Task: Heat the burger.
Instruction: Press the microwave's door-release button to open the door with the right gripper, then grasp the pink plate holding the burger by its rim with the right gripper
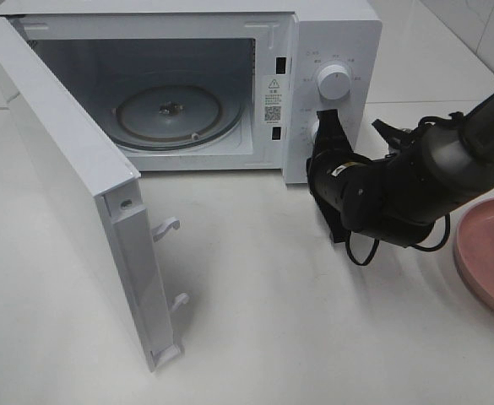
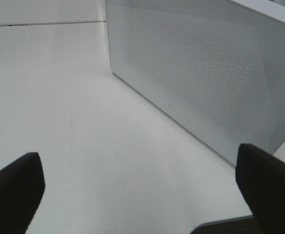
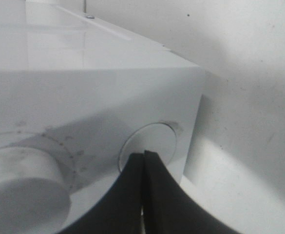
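The microwave (image 1: 331, 34) stands on the white bench (image 1: 272, 321) with its door (image 1: 61, 169) swung wide open toward the front left. Two white latch hooks (image 1: 169, 226) stick out of the door's free edge. Inside the microwave's cavity the glass turntable (image 1: 171, 114) lies bare. On the microwave's control panel, right of the cavity, the upper knob (image 1: 333, 83) is in plain sight. The right tool (image 1: 327, 120) reaches in from the microwave's right, with its black fingers pressed together and nothing between them. Its tips are at the flat round button at the bottom of the panel, and in the right wrist view they overlap the button's lower rim. Whether they press on it cannot be told. The left tool (image 2: 137, 161) does not show in the high view. In its own view its two dark fingers (image 2: 15, 190) stand far apart and empty above the bench, facing a white dotted panel of the microwave. A pink plate (image 1: 487, 245) lies on the bench well to the microwave's right and is cut by the picture's edge. The part of it that shows carries nothing. The burger appears in none of the views, so where it lies cannot be told.
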Available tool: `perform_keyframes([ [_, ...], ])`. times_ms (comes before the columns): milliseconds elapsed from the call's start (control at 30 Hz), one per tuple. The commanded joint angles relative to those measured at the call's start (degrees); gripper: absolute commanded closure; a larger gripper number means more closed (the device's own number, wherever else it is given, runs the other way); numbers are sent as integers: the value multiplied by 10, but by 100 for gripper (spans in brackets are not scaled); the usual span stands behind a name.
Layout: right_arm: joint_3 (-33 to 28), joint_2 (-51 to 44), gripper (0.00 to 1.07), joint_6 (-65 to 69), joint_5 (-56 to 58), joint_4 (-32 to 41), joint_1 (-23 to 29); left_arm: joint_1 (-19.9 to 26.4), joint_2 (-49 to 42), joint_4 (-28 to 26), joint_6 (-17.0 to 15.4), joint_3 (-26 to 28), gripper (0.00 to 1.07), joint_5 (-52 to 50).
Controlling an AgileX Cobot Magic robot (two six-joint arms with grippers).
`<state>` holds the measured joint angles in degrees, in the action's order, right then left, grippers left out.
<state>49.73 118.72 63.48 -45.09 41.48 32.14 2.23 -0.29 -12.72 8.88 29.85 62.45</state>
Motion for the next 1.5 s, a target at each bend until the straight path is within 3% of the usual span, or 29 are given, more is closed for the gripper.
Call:
perform_keyframes([
  [33,-16,-30,107,-58,6,15,1,2,-10,-5,-1,-2,7,-9],
  [400,-70,-117,107,-227,141,-2,-1,2,-10,-5,-1,-2,7,-9],
  [633,-76,-184,106,-344,290,-115,-1,2,-10,-5,-1,-2,7,-9],
  [867,-76,-228,105,-357,405,-215,-1,2,-10,-5,-1,-2,7,-9],
  [1167,-69,-317,102,-370,615,-409,-1,2,-10,-5,-1,-2,7,-9],
  [1400,-59,-375,99,-429,737,-453,-1,2,-10,-5,-1,-2,7,-9],
  [1467,-57,-401,89,-461,778,-462,-1,2,-10,-5,-1,-2,7,-9],
  [1500,-57,-401,89,-461,778,-462,-1,2,-10,-5,-1,-2,7,-9],
])
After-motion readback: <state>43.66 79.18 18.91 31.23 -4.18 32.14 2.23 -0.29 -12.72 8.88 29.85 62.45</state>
